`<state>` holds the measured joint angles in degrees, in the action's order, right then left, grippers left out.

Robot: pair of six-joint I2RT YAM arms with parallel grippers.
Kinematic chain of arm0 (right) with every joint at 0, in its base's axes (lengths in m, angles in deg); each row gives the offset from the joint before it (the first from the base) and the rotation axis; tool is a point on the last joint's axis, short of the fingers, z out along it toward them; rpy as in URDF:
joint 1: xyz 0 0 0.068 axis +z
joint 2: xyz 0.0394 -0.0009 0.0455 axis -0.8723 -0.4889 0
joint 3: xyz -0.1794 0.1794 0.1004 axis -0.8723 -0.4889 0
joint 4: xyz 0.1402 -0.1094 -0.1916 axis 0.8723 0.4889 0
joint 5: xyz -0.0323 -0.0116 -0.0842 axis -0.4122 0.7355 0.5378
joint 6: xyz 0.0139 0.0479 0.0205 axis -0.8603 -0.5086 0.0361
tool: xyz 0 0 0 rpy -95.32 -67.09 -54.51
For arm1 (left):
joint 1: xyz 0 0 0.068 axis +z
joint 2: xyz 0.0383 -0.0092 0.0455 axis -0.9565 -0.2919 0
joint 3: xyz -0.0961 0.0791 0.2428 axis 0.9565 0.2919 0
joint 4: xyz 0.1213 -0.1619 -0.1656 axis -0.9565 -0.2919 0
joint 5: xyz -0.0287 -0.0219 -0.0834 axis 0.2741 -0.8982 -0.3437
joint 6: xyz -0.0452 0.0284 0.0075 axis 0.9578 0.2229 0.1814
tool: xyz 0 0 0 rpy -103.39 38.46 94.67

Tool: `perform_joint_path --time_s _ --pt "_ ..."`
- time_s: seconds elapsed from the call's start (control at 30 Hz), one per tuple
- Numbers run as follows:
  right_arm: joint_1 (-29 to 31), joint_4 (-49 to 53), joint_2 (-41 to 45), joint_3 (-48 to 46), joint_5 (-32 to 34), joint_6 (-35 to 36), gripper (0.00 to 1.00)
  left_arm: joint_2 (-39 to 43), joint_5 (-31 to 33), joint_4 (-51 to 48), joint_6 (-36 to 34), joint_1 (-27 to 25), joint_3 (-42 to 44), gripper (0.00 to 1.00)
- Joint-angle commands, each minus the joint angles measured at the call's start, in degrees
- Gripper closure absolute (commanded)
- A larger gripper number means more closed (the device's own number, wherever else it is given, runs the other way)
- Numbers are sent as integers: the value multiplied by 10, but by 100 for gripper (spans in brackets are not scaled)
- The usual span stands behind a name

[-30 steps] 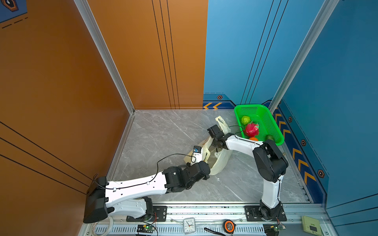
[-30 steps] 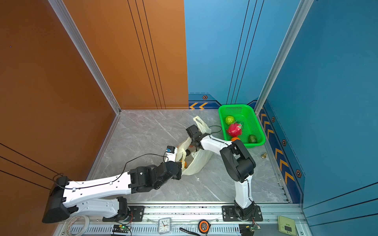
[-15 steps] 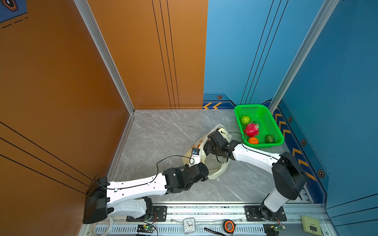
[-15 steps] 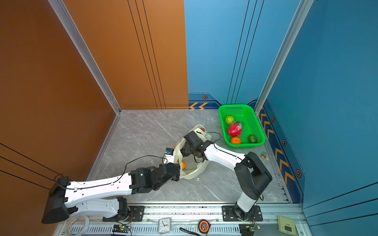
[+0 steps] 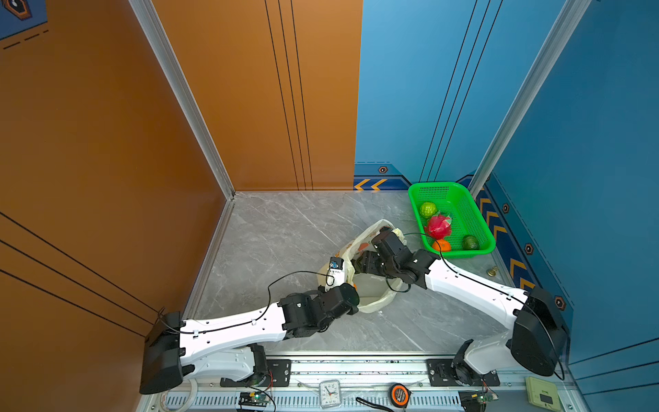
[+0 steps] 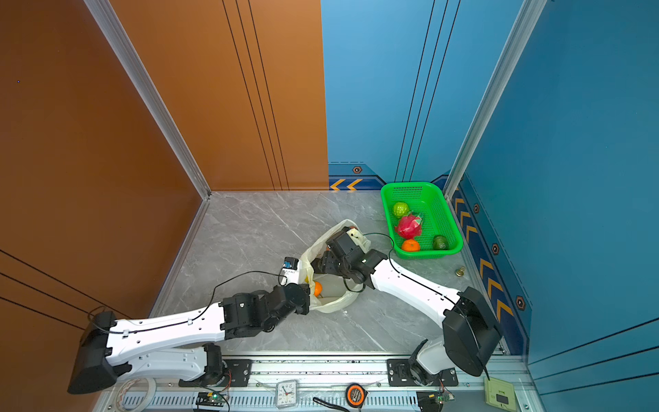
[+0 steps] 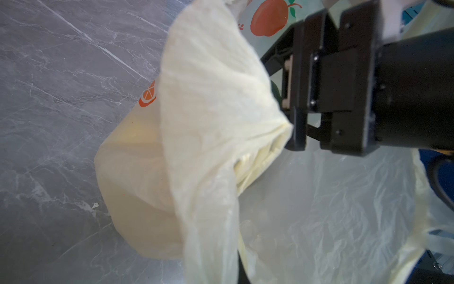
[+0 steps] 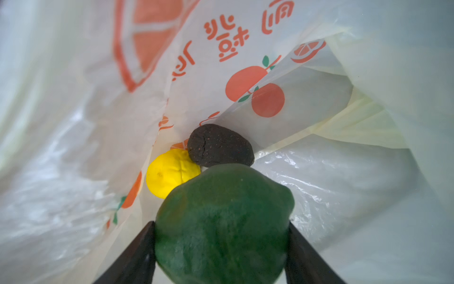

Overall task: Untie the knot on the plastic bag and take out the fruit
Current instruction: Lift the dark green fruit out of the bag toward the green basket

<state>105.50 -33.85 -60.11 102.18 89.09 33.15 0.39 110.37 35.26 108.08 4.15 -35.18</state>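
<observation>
—Reaching deep into the plastic bag, the right gripper clamps a green fruit between its two black fingers. Both press against the fruit's sides, as seen from the right wrist.

—What else lies in there?

—Just beyond the green fruit, at the bag's closed end, a yellow fruit and a dark avocado touch each other. Film printed with orange and red fruit pictures walls them in. In a top view an orange shows inside the bag, just beside the left arm's wrist.

—And the left gripper?

—Closed tight on the bag's left rim, holding it raised off the grey marbled tabletop. Draped film hides its fingertips in the left wrist view. That view shows the right gripper's black body entering the bag's mouth from the side.

—Where does the bag sit?

—Mid-table in both top views, between the two arms, with its mouth open. Its far edge arches up just beyond the right gripper's body.

—The basket?

—A green basket stands near the bag, by the blue wall on the right. It holds a light green fruit, a dragon fruit, a second orange and a dark green fruit.
</observation>
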Motion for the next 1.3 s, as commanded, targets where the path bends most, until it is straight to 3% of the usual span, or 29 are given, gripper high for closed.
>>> perform_joint_path --time_s 0.0,0.47,0.73,1.0,1.27 --pt "9 66 25 14 -19 22 50 10 16 -10 -8 8 4 100" --pt "15 148 45 156 -11 31 49 13 11 -14 -18 12 -2 100" --pt "-30 156 25 272 -39 39 49 12 13 -19 -20 11 -7 100" --pt "-170 169 2 352 -91 63 49 4 14 -19 -20 9 -11 100" --pt "-366 170 -10 321 -118 91 49 4 18 -21 -21 8 -17 100"
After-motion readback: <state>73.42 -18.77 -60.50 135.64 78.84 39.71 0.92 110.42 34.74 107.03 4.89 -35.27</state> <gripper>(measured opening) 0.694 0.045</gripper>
